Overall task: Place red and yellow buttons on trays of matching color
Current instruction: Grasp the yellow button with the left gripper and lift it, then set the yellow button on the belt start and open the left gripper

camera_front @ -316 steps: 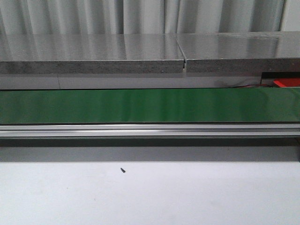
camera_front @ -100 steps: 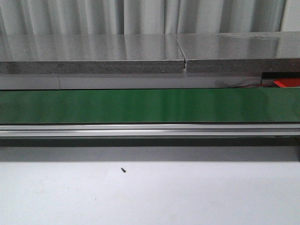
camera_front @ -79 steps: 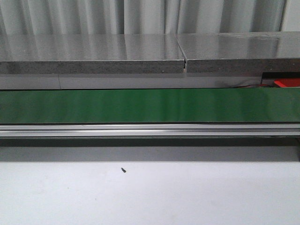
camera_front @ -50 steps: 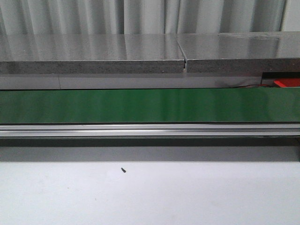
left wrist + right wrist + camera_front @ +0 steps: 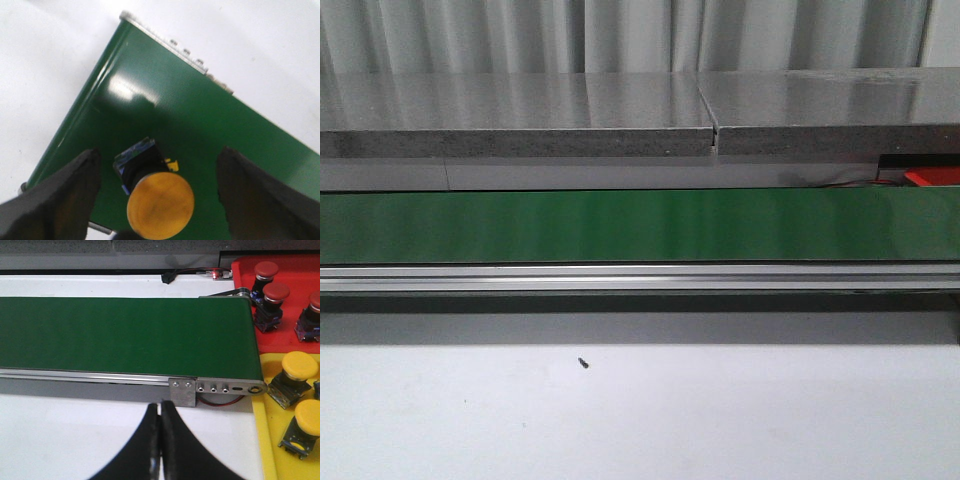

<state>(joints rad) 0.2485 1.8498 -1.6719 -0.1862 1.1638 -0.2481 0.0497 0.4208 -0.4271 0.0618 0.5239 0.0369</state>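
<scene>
White tabletop (image 5: 640, 420) fills the near part of my front view, with a pale curtain (image 5: 620, 35) and a grey stone-like ledge (image 5: 520, 115) behind. Between table and ledge runs the green belt (image 5: 620, 225), edged on its near side by an aluminium rail (image 5: 640, 278). I see neither arm in that view. A small dark speck (image 5: 583, 363) lies on the table in front of the belt, and a red corner shows past the belt's far right end.

From the right wrist I see the belt (image 5: 125, 332) end beside two trays. The red tray (image 5: 285, 295) sits at the belt's end on its far side, holding red buttons (image 5: 275, 295). The yellow tray (image 5: 272, 415) lies next to it on the near side, holding yellow buttons (image 5: 299, 366). One more yellow button (image 5: 306, 422) sits close by in the same tray. The right gripper (image 5: 160, 440) hangs over the white table just in front of the belt's rail, its black fingers (image 5: 172, 440) pressed together with nothing between them.

From the left wrist I see the left gripper (image 5: 159, 197) spread wide over the belt (image 5: 165, 120). A single yellow button (image 5: 160, 202) stands on the belt between the fingers (image 5: 65, 192), and neither finger touches it.
</scene>
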